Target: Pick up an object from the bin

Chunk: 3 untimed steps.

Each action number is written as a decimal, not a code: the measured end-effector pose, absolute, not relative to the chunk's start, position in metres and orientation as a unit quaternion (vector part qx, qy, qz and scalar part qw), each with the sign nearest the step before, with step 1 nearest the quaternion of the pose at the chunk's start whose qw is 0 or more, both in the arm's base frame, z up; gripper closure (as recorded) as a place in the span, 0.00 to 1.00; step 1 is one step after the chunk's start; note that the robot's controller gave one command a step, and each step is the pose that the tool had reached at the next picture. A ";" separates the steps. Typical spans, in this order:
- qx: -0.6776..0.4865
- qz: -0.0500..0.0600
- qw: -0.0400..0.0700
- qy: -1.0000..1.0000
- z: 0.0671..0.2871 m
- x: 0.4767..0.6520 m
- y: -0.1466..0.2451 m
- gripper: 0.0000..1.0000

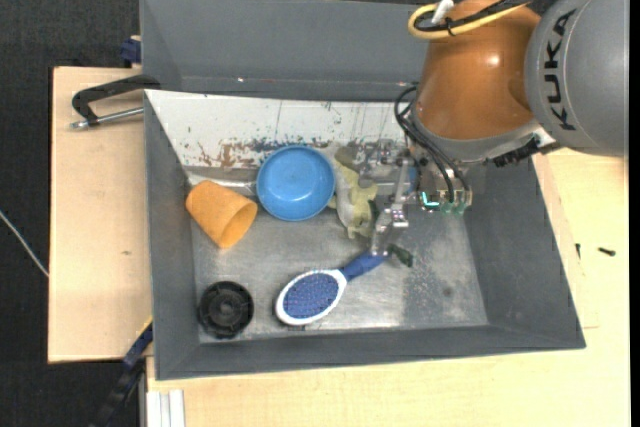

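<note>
My gripper (390,217) hangs below the orange cover in the middle right of the bin. It is just above the handle end of a blue hairbrush (322,289) with a white-rimmed oval head, which lies slanted on the bin floor. A pale yellowish crumpled thing (353,198) sits right beside the gripper on its left. A small dark green piece (402,256) lies by the handle's tip, under the gripper.
A blue bowl (295,182) rests against the back wall, with an orange cup (222,210) on its side to the left. A black round cap (224,307) lies in the front left corner. The arm covers the back right of the bin.
</note>
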<state>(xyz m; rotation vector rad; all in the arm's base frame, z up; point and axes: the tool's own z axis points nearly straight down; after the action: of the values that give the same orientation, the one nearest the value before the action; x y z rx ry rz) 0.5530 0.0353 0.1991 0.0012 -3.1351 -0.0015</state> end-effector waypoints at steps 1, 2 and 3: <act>0.046 -0.003 -0.018 -0.999 0.092 0.537 0.030 0.00; 0.105 -0.005 -0.009 -0.994 0.086 0.536 -0.030 0.00; 0.107 0.000 -0.002 -0.994 0.080 0.531 -0.036 1.00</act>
<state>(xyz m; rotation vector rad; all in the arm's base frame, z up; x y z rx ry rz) 0.5310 -0.0357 0.0804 0.3353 -3.1286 -0.0015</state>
